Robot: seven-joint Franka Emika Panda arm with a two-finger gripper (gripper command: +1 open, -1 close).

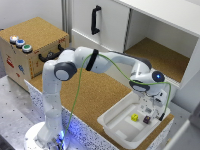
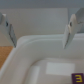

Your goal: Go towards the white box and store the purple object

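The white box (image 1: 109, 121) is a shallow white tray at the cork table's front corner, on the exterior view's right. The purple object (image 1: 146, 120) lies on the tray floor, next to a tiny yellow block (image 1: 134, 117). My gripper (image 1: 150, 109) hangs over the tray's far end, well above the purple block's height, open and empty. In the wrist view both fingers (image 2: 7, 29) stand apart over the tray's rim (image 2: 30, 50), my gripper (image 2: 39, 44) holds nothing, and the purple block (image 2: 77, 78) shows at the frame's edge with a yellow mark on it.
A big white cupboard with a black handle (image 1: 95, 20) stands behind, with an open cork-floored compartment (image 1: 160, 55) beside it. A cork box with coloured buttons (image 1: 30, 42) is at the exterior view's left. The cork tabletop (image 1: 87, 95) lies between.
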